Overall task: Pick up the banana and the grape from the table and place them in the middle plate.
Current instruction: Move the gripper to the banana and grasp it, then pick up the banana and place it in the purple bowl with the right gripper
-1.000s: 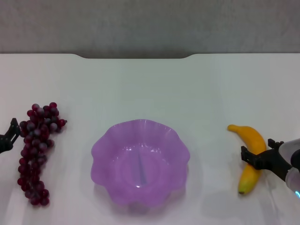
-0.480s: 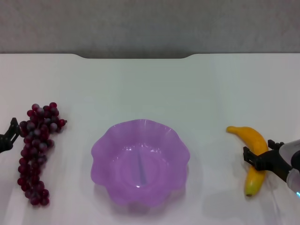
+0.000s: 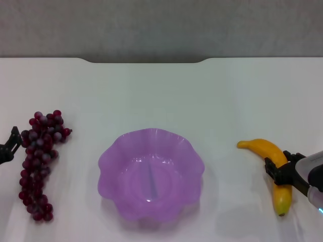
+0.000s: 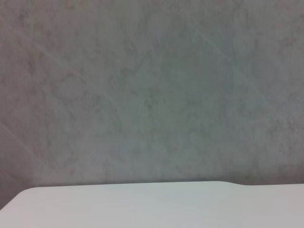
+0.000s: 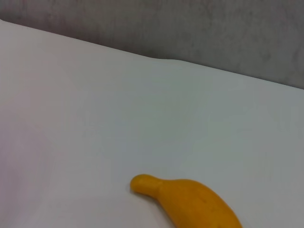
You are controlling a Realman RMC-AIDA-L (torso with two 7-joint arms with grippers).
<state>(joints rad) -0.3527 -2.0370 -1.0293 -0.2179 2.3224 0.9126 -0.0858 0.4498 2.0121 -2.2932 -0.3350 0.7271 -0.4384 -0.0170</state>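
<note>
The banana [image 3: 272,154] lies at the table's right side with its thin tip pointing toward the purple middle plate [image 3: 116,151]. It also shows in the right wrist view [image 5: 199,204]. My right gripper [image 3: 282,168] is shut around the banana's middle. The bunch of dark red grapes [image 3: 39,161] lies at the left of the white table [image 3: 161,96]. My left gripper [image 3: 8,145] sits at the left edge just beside the grapes, open and holding nothing. The plate has nothing in it.
The table's far edge has a dark notch [image 3: 146,60] with a grey wall behind it. Bare tabletop separates the plate from each fruit. The left wrist view shows only the wall and the table's far edge [image 4: 142,190].
The banana has swung in my right gripper: its thin tip moved toward the plate and lower, its thick end moved right and toward the front. The left arm and grapes have not moved.
</note>
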